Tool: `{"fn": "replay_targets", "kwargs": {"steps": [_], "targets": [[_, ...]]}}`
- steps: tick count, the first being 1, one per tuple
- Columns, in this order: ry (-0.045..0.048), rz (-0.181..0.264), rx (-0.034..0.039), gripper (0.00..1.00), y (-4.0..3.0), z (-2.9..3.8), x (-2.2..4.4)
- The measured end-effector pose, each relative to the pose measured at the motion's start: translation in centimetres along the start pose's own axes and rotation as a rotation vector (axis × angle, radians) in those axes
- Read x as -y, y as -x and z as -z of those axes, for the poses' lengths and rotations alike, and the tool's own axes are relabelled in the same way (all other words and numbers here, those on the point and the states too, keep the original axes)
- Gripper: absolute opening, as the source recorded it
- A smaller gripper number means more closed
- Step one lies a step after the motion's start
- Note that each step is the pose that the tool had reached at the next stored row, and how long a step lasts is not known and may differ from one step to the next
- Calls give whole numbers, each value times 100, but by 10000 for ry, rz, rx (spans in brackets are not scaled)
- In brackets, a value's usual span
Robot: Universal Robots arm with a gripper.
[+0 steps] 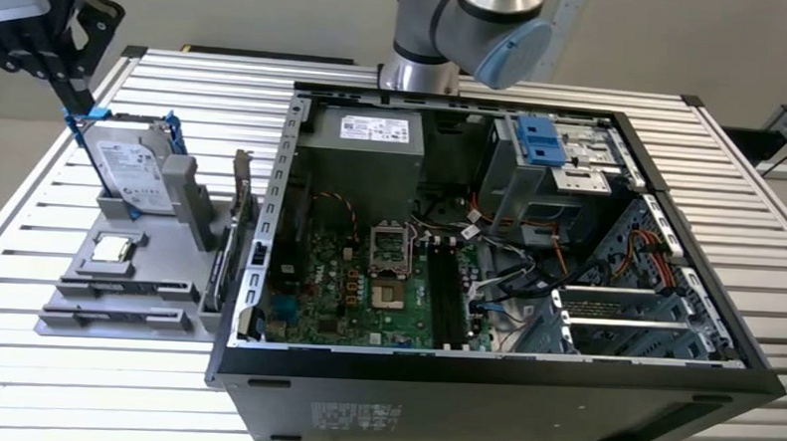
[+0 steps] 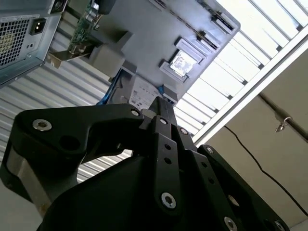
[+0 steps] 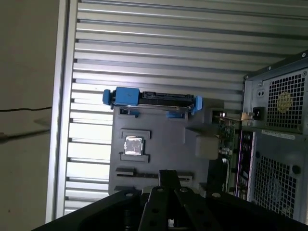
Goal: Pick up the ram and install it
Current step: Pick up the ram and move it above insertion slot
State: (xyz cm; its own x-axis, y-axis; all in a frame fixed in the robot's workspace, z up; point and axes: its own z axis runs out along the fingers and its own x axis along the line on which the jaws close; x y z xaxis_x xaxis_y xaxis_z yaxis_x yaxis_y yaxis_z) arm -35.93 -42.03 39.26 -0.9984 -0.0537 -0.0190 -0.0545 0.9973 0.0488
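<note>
The ram (image 1: 123, 287) lies edge-up in a slot of the grey parts holder (image 1: 167, 233) at the exterior view's left, just in front of the square silver processor chip (image 1: 113, 250). In the first wrist view the ram (image 3: 126, 172) is a thin dark strip partly hidden behind my fingers. My gripper (image 1: 77, 105) hangs high over the holder's far end, above the upright hard drive (image 1: 137, 169), and is shut on nothing. Its tips (image 2: 162, 103) meet in both wrist views (image 3: 167, 174). The motherboard's black slots (image 1: 446, 298) lie inside the open computer case (image 1: 493, 379).
A green expansion card (image 1: 238, 219) stands upright between the holder and the case wall. The power supply (image 1: 364, 144) and a blue-latched drive cage (image 1: 556, 153) fill the case's far side, with loose cables (image 1: 525, 276) near the slots. The slatted table (image 1: 41, 384) surrounds everything.
</note>
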Motion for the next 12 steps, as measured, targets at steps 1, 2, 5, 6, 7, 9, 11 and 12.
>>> {"fn": "replay_targets", "kwargs": {"steps": [1, 2, 5, 6, 7, 9, 11, 12], "targets": [[0, 0, -1, 0, -1, 1, 8], [0, 0, 0, 0, -2, 1, 15], [1, 0, 0, 0, -5, 2, 41], [0, 0, 0, 0, -6, 3, 51], [0, 0, 0, 0, -6, 3, 59], [0, 0, -1, 0, -8, 4, 77], [0, 0, 0, 0, -10, 5, 92], [0, 0, 0, 0, -11, 5, 100]]}}
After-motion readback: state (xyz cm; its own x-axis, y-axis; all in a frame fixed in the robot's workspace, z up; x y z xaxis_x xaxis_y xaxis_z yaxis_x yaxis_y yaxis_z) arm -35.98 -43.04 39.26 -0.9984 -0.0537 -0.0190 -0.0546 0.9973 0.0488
